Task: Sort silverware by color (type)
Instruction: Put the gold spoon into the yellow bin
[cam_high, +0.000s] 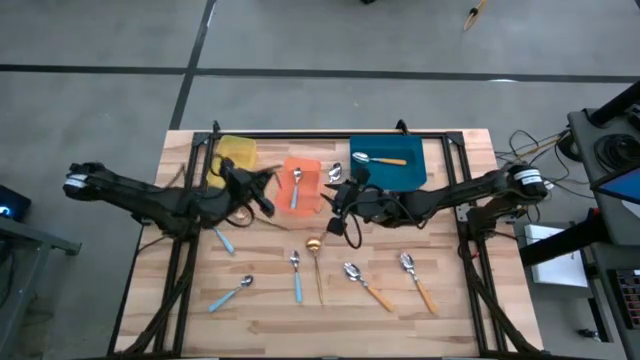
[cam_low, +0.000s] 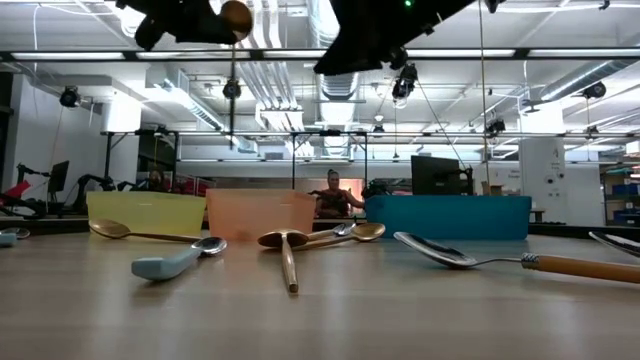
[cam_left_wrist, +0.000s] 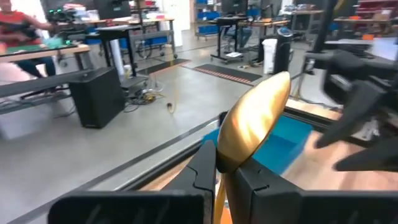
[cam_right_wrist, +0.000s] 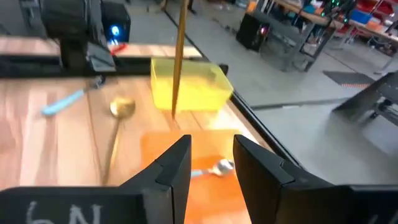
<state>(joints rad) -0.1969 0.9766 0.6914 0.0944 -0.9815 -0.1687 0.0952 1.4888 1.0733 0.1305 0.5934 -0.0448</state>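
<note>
My left gripper (cam_high: 264, 187) hovers by the orange bin's (cam_high: 301, 184) left side, shut on a thin gold spoon (cam_left_wrist: 252, 127). In the low view that spoon's handle (cam_low: 233, 95) hangs straight down. My right gripper (cam_right_wrist: 211, 155) is open above the orange bin's right side and touches nothing. A blue-handled spoon (cam_high: 296, 188) lies in the orange bin and an orange-handled one (cam_high: 385, 159) in the blue bin (cam_high: 390, 172). Another gold spoon (cam_high: 316, 258) lies flat on the table, along with blue-handled spoons (cam_high: 297, 276) and orange-handled spoons (cam_high: 366, 284). My left gripper pinches the gold spoon between its two fingers (cam_left_wrist: 205, 163) at the neck just under the bowl (cam_left_wrist: 231, 163). The fingers come roughly level from the table's left and lie across the spoon. It is lifted clear and upright, bowl above the fingers, handle (cam_right_wrist: 179, 56) hanging below.
The yellow bin (cam_high: 236, 153) stands at the far left, next to the orange and blue bins along the far edge. The two grippers are close together over the orange bin. Loose spoons are scattered over the near half of the table. A person (cam_low: 333, 200) sits in the room behind.
</note>
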